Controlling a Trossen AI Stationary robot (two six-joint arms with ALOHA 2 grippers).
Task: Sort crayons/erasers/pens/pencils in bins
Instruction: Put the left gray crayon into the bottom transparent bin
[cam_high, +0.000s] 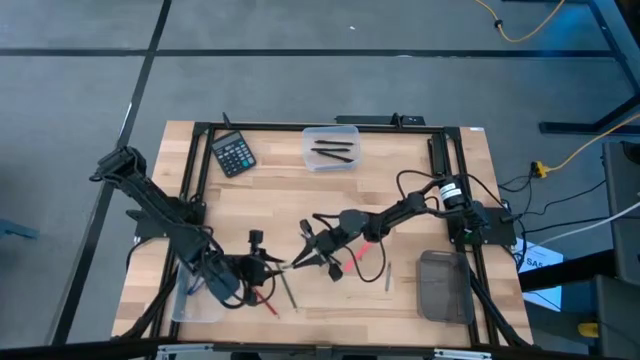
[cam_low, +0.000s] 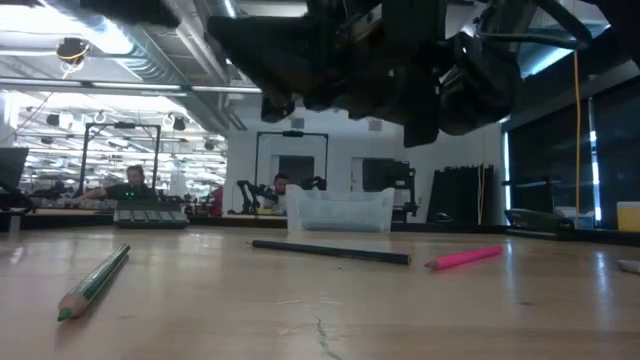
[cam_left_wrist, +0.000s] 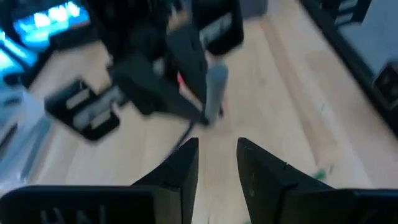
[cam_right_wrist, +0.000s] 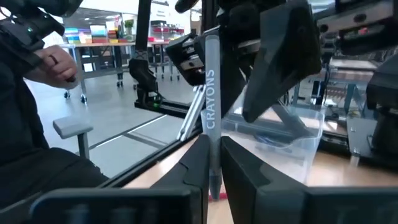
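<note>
**While the right gripper clamps a grey crayon, the left one moves with fingers apart**

As you look down from the high view, your right gripper (cam_high: 318, 252) sits over the middle of the table (cam_high: 270, 190), facing the left gripper (cam_high: 262, 262) just beside it. In the right wrist view its fingers are pinched on a grey stick marked CRAYONS (cam_right_wrist: 210, 118), held upright between them. The left wrist view shows your left gripper's fingers (cam_left_wrist: 180, 171) apart with nothing between them, pointed at that same crayon.

You have loose pieces lying near both grippers: a pink crayon (cam_low: 465, 257), a black pencil (cam_low: 330, 251) and a green pencil (cam_low: 95, 282) on the wood in the low view.

Your clear bin (cam_high: 331, 147) at the far edge holds a few dark sticks. The smoky grey bin (cam_high: 443, 285) lies near the right arm's base, another clear bin (cam_high: 190, 300) by the left arm. A black calculator (cam_high: 233, 153) rests at the far left.
</note>
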